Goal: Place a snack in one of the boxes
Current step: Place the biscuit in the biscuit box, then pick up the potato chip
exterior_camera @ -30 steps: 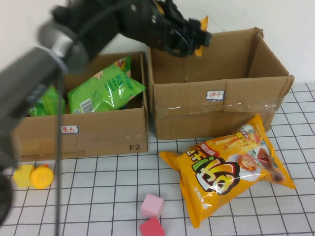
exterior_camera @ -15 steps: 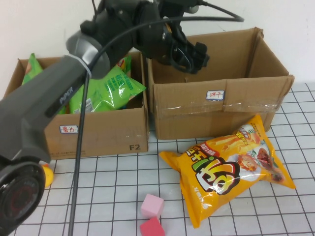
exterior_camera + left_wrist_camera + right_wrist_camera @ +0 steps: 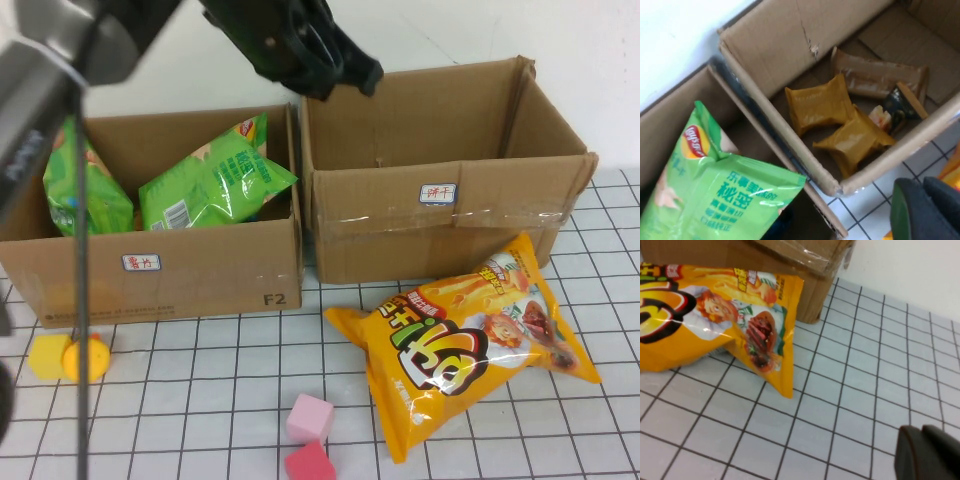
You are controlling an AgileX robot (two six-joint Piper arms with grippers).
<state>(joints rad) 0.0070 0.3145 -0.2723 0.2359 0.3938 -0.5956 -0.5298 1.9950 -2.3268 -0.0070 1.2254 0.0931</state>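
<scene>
A: Where's the left end effector?

B: I have it up over the back edge of the two boxes, above the gap between them. I can't tell whether it's open or closed from any view; nothing visibly hangs from it.

A: Right one?

B: Right end effector shows only as a dark tip in its own wrist view, high over the gridded surface, apart from the big orange snack bag. Same story, I can't tell its state.

A: Snacks?

B: In the left wrist view, two small orange packets lie on the floor of the right box, touching each other, with a brown packet and a dark wrapper just beside them. Left box holds two green chip bags, one leaning against the left wall, one propped toward the right wall.

A: Outside the boxes?

B: The orange bag lies flat on the surface in front of the right box, touching its front wall. Two pink cubes sit near the front edge, touching. A yellow toy sits in front of the left box's left corner.
</scene>
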